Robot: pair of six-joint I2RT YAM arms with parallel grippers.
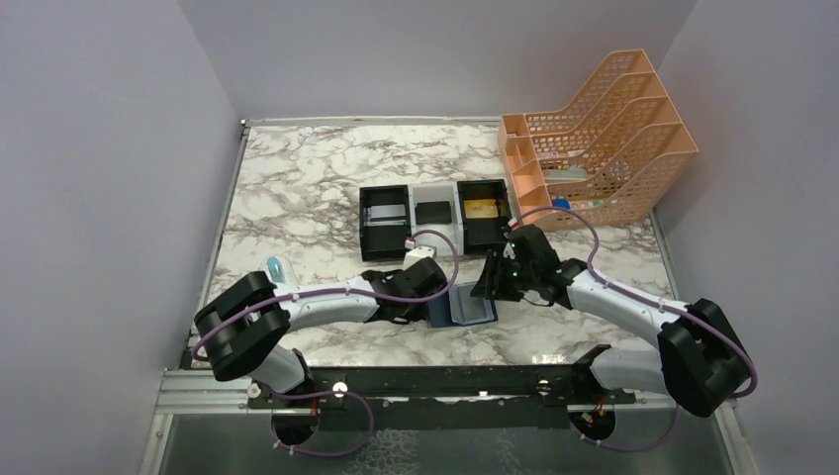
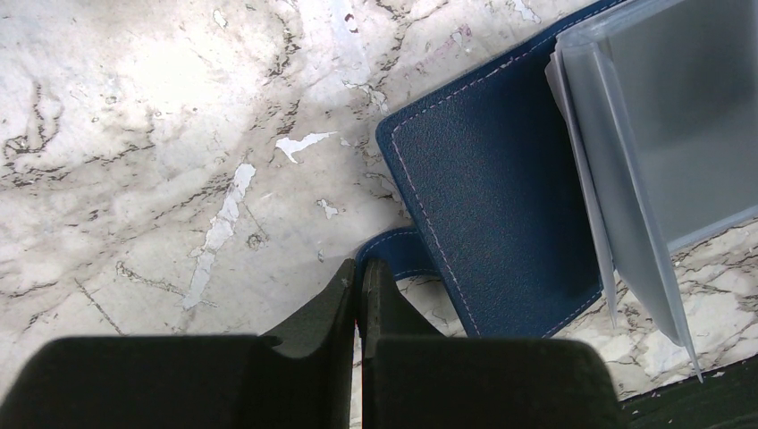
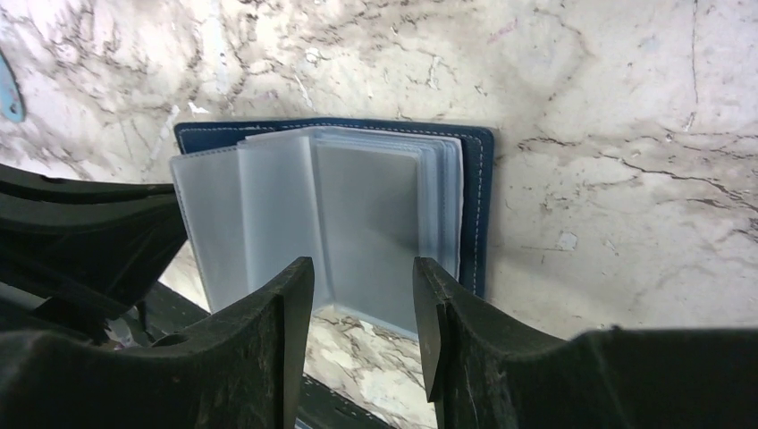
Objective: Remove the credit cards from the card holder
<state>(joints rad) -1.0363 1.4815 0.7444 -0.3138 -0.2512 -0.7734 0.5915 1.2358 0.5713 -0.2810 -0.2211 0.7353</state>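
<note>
1. The left gripper (image 2: 359, 273) is nearest the arm bases, reaching in from the left. Its jaws are pressed together with no gap, and its tips sit at the end of the small navy tab (image 2: 400, 250). The pictures do not show whether the tab is nipped between them or only touched.
2. The tab belongs to the card holder (image 2: 483, 188), which lies open on the marble table (image 1: 297, 188) between the two grippers. Its navy cover is flat on the surface and its inside faces up.
3. The holder's clear pockets (image 3: 357, 206) are pale blue-grey and fan out in a loose stack. Some leaves lift to the left.
4. The right gripper (image 3: 362, 286) hangs over the near edge of these pockets with its jaws partly apart. The pockets show through the gap, and nothing is gripped.
5. Three box trays stand side by side further back.
   - The left black tray (image 1: 384, 236) holds something pale that is too small to tell.
   - The pale middle tray (image 1: 433, 192) holds a black card (image 1: 433, 211).
   - The right black tray (image 1: 485, 236) holds a gold card (image 1: 481, 209).
6. The peach mesh file rack (image 1: 604, 139) stands at the far right, just beside the right tray.
</note>
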